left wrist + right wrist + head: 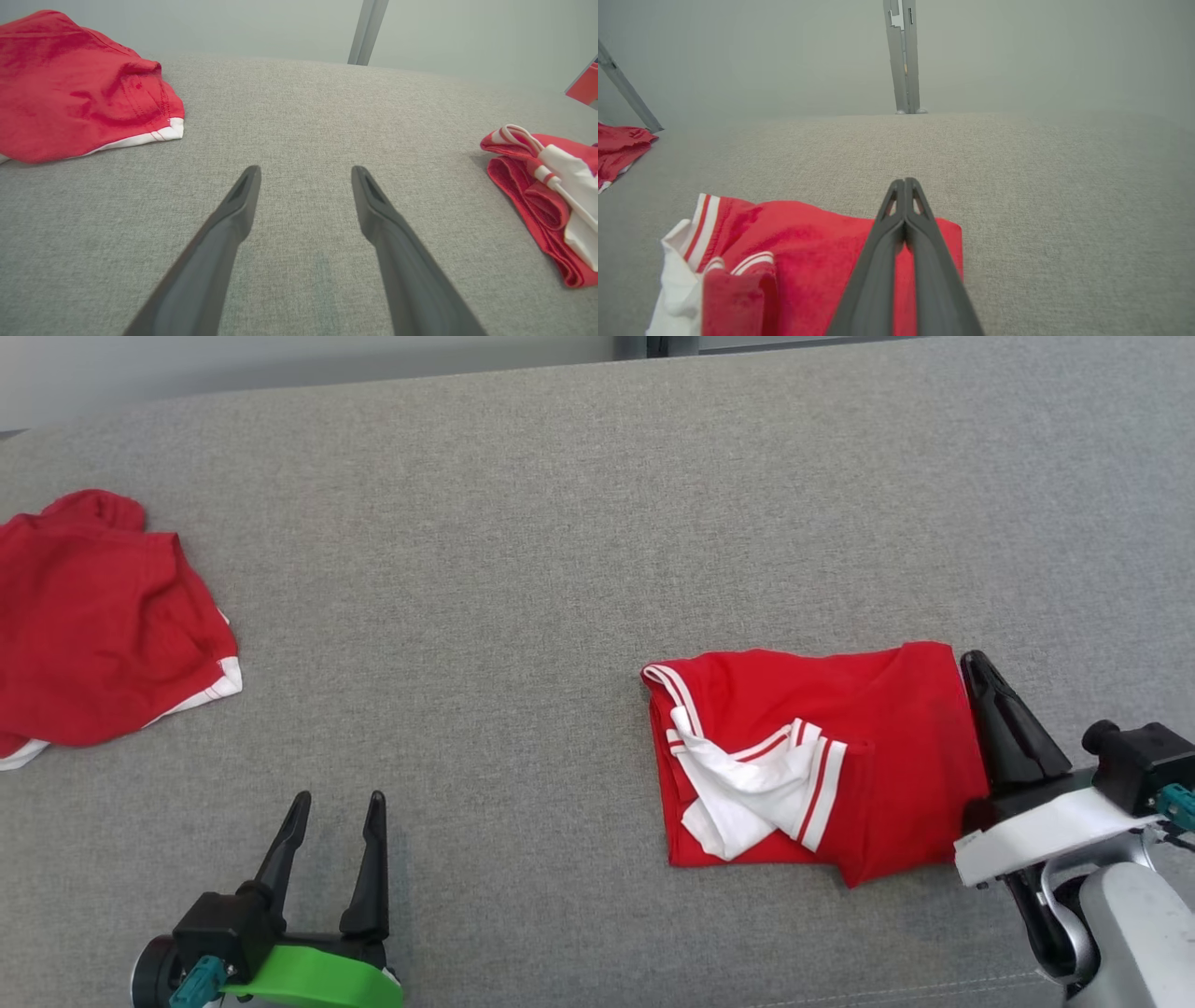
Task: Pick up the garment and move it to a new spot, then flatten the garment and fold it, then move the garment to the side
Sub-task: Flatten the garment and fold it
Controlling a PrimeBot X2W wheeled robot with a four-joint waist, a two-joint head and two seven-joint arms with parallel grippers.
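The garment [896, 737], folded red with white striped trim bunched on top, lies just left of the right gripper [977, 665], its right edge under that gripper's fingers. Those fingers are pressed together tip to tip; whether they pinch any fabric cannot be told. The garment rests on a grey woven surface [560, 523] that runs back to a pale wall [761, 56] with a grey upright post [903, 60]. A second red garment [103, 616] lies ahead and left of the left gripper [338, 800], well apart. The right arm leans in low from the right. The left gripper's fingers are spread, holding nothing.
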